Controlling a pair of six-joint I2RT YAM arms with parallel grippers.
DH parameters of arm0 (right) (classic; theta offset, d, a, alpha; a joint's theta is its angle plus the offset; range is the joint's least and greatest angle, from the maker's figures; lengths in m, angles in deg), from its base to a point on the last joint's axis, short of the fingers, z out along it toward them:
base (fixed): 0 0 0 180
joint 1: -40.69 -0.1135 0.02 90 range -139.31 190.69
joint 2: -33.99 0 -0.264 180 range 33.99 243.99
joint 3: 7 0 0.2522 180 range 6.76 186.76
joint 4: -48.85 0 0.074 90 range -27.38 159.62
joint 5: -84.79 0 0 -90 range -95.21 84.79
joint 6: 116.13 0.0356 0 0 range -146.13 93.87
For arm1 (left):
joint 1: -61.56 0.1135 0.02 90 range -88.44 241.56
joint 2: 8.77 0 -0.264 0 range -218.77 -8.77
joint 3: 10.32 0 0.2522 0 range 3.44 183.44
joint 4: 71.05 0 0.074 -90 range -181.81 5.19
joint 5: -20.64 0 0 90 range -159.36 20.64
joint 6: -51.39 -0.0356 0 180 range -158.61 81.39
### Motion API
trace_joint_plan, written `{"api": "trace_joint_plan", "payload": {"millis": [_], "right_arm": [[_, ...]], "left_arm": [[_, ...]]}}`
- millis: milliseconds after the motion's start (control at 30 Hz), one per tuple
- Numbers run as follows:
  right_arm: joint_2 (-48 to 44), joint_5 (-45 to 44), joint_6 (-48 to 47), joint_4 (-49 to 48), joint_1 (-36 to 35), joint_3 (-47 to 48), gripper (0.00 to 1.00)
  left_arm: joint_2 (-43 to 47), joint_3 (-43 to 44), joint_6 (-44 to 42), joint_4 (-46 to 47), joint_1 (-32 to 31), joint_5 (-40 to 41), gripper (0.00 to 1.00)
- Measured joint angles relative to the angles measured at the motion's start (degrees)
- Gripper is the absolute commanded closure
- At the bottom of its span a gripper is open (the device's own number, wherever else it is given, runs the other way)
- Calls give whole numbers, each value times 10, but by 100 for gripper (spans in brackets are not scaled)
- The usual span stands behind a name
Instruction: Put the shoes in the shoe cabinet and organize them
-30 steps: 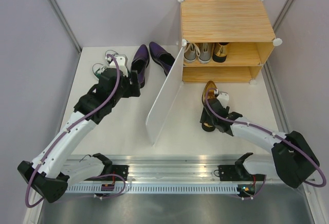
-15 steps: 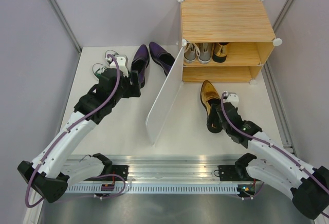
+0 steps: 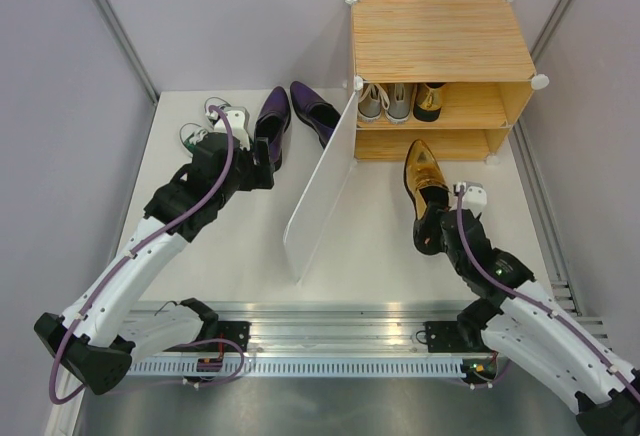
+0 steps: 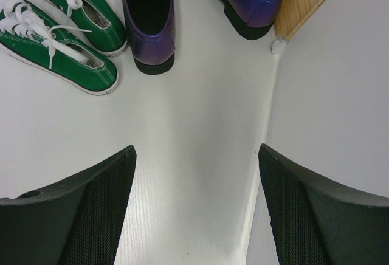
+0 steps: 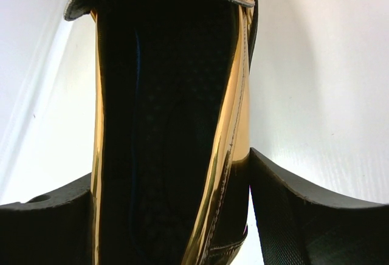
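My right gripper [image 3: 434, 232] is shut on the heel of a shiny gold shoe [image 3: 422, 174]. Its toe points at the lower shelf of the bamboo shoe cabinet [image 3: 440, 41]. The right wrist view shows the gold shoe [image 5: 238, 119] filling the gap between both fingers. The other gold shoe [image 3: 431, 102] and a grey sneaker pair [image 3: 385, 102] stand on the upper shelf. My left gripper [image 3: 266, 163] [image 4: 196, 149] hangs open over bare table, just short of the purple shoes [image 4: 149, 19] [image 3: 272, 121]. The green sneakers [image 4: 58, 49] [image 3: 200, 128] lie to their left.
The cabinet's white door [image 3: 322, 188] stands open, slanting out across the table between the two arms. In the left wrist view it rises as a white wall [image 4: 328, 107] to the right of the left gripper. Grey side walls close in the table.
My right arm has carried the gold shoe to the right and turned it so its toe faces the cabinet's lower shelf. The left arm has not moved.
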Motion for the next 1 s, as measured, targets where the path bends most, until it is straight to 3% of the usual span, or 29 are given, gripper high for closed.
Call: {"api": "trace_joint_plan", "payload": {"millis": [467,733,1000], "right_arm": [[-120,-168,3,76,2,67,99],[-27,-188,-24,33,6,108,99],[55,-106,-56,0,77,110,99]], "left_arm": [[0,0,0,0,0,-1,16],[2,-1,0,0,-1,-1,16],[7,-1,0,0,-8,-2,16]]}}
